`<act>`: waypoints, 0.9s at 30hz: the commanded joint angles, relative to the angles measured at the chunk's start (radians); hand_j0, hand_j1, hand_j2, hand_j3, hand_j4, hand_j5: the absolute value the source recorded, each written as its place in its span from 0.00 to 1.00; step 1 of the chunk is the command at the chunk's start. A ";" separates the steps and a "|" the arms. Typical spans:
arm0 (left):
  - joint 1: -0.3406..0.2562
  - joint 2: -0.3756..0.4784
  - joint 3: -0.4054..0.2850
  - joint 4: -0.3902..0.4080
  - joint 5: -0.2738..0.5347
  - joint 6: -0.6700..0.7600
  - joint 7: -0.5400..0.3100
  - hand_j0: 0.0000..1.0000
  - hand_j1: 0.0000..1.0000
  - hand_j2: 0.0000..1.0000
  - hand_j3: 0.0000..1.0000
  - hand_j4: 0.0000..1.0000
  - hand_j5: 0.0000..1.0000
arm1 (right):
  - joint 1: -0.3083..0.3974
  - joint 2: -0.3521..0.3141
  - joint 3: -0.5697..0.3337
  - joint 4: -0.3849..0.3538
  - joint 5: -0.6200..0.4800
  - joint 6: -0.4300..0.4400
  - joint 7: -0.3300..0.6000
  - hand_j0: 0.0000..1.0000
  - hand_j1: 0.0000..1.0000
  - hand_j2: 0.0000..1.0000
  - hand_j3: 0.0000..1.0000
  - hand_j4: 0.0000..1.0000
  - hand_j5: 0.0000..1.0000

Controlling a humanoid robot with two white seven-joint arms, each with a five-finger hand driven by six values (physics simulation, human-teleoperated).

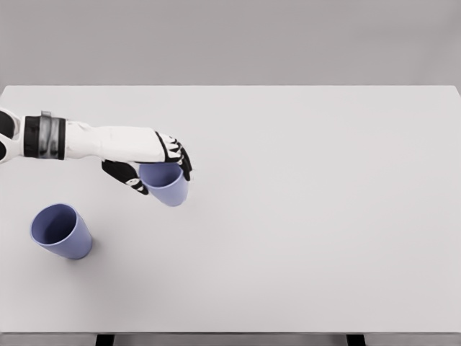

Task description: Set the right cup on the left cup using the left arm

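The left hand [155, 167] has its fingers wrapped around one purple cup [167, 183], near the other purple cup [60, 231] on the white table [310, 216].

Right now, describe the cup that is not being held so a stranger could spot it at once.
Start at the white table and go to its near left corner. There a purple cup stands alone, mouth open. The other purple cup, farther back and to the right, is gripped by the left robot hand.

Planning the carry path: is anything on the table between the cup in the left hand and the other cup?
No. In the head view, only bare white table lies between the held cup and the free cup.
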 commanded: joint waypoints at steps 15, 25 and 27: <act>-0.009 0.501 0.134 -0.237 0.226 0.002 0.001 0.43 0.43 0.43 0.43 0.43 0.43 | 0.000 0.000 -0.001 0.000 0.001 0.000 0.000 1.00 1.00 1.00 1.00 1.00 1.00; -0.008 0.641 0.140 -0.240 0.296 0.002 0.001 0.43 0.43 0.43 0.43 0.43 0.43 | 0.000 0.000 0.001 0.000 0.001 0.000 0.000 1.00 1.00 1.00 1.00 1.00 1.00; -0.002 0.654 0.139 -0.240 0.296 0.002 0.001 0.43 0.43 0.43 0.43 0.43 0.43 | 0.000 0.000 -0.001 0.000 -0.001 0.000 0.000 1.00 1.00 1.00 1.00 1.00 1.00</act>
